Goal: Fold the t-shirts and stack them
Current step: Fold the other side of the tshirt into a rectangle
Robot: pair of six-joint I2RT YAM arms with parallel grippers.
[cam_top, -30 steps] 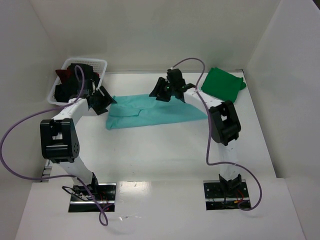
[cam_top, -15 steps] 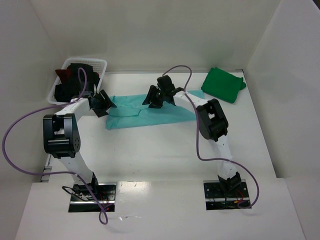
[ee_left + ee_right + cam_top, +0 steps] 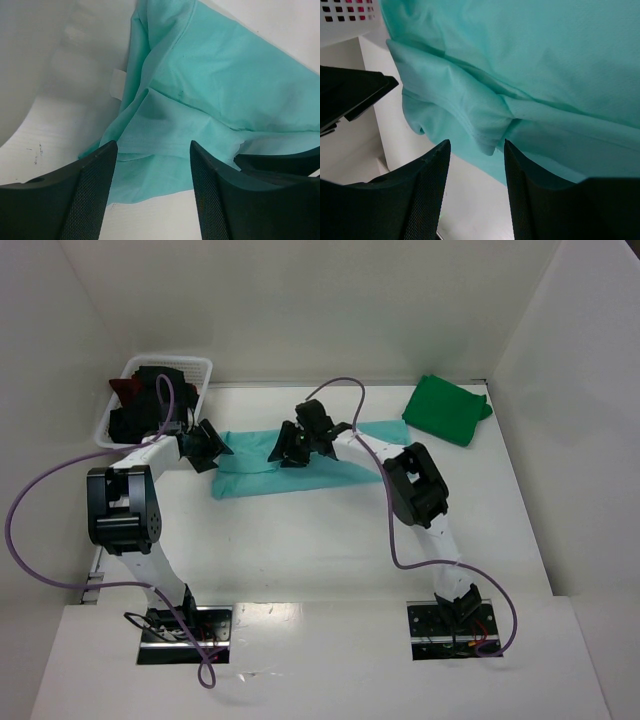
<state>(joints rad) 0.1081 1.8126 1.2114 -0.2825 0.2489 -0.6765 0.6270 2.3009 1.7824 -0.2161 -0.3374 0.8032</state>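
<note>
Teal t-shirt (image 3: 268,478) lies on the table (image 3: 300,540) as a long strip running left to right across the far middle. It is partly folded, and the left end is bunched with a loose sleeve flap. Green t-shirt (image 3: 447,410) sits folded in the far right corner, well apart. Black t-shirt (image 3: 175,380) and dark red t-shirt (image 3: 122,390) are in the basket (image 3: 203,368), far left.

Left claw (image 3: 152,146): partly open, holds nothing, hovers over the bunched left end of the teal cloth. Right claw (image 3: 475,143): also open and empty, right above the hemmed sleeve fold, left of the shirt's middle. The claws are near each other; each shows in the other's wrist view.

We read the step as: grab the left end and fold it over.

How we do it well:
- Drop each claw so one finger slides under the cloth edge.
- Pinch all layers, not only the top flap.
- Lift both sides together, level, so the strip doesn't twist.
- Mind claw-to-claw clearance, it's tight here.
- Line up the edges and release once the cloth rests.
</note>
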